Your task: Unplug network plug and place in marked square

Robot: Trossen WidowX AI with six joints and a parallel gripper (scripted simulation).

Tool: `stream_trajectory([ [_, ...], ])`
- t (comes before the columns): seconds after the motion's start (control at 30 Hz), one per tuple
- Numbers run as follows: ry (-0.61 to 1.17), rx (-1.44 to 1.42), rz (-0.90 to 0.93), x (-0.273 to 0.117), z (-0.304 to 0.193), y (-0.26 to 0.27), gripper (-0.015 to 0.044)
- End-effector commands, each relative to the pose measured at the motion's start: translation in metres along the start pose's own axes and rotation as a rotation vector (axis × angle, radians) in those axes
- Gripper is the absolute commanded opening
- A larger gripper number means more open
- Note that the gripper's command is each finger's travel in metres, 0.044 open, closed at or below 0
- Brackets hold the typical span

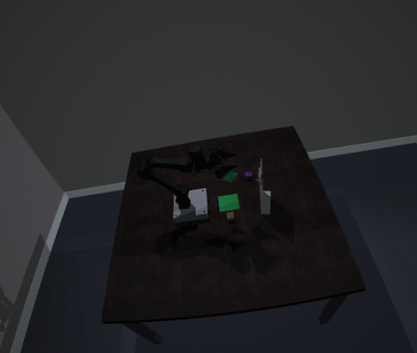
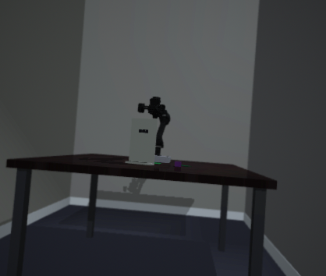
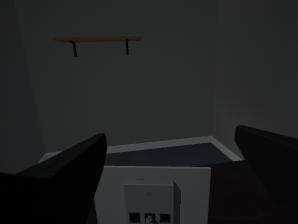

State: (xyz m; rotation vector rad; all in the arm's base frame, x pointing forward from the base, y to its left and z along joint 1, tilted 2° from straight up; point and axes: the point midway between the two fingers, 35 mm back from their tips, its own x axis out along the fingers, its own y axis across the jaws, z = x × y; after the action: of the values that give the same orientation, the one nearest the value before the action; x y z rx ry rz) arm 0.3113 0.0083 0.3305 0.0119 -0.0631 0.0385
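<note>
The upright white panel [image 1: 260, 185] [image 2: 143, 147] [image 3: 195, 192] stands on the table. In the wrist view its front carries a raised socket box [image 3: 150, 197] with a row of three openings at the bottom edge of the picture. The middle opening holds a small pale thing, apparently the plug [image 3: 150, 219]; its tab cannot be made out. My gripper [image 1: 235, 161] [image 3: 170, 136] is open and empty, raised in front of the panel, its fingers wide apart and touching nothing visible. Two green patches lie on the table, a bright one [image 1: 228, 202] and a darker, turned one [image 1: 230, 176]; which is the marked square is unclear.
A purple block [image 1: 248, 175] [image 2: 178, 164] lies near the panel, with a tiny red spot beside the panel. A tan block [image 1: 230, 216] lies beside the bright green patch. A pale grey box [image 1: 199, 199] [image 2: 164, 159] is under the arm's base. A shelf [image 3: 97, 39] hangs on the far wall.
</note>
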Motion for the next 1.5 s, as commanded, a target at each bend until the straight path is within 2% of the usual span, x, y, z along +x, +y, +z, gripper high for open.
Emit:
stream_trajectory([
  [0.0, 0.000, 0.006, 0.001, 0.000, -0.001, 0.000, 0.0374],
  [0.27, 0.012, 0.258, 0.024, 0.007, -0.031, 0.004, 0.0164],
  [0.3, 0.014, 0.293, 0.027, 0.007, -0.035, 0.005, 0.0156],
  [0.87, 0.068, 0.879, 0.066, 0.003, -0.103, 0.015, 0.0156],
  [1.47, 0.157, 1.500, 0.074, -0.026, -0.165, 0.025, 0.0156],
])
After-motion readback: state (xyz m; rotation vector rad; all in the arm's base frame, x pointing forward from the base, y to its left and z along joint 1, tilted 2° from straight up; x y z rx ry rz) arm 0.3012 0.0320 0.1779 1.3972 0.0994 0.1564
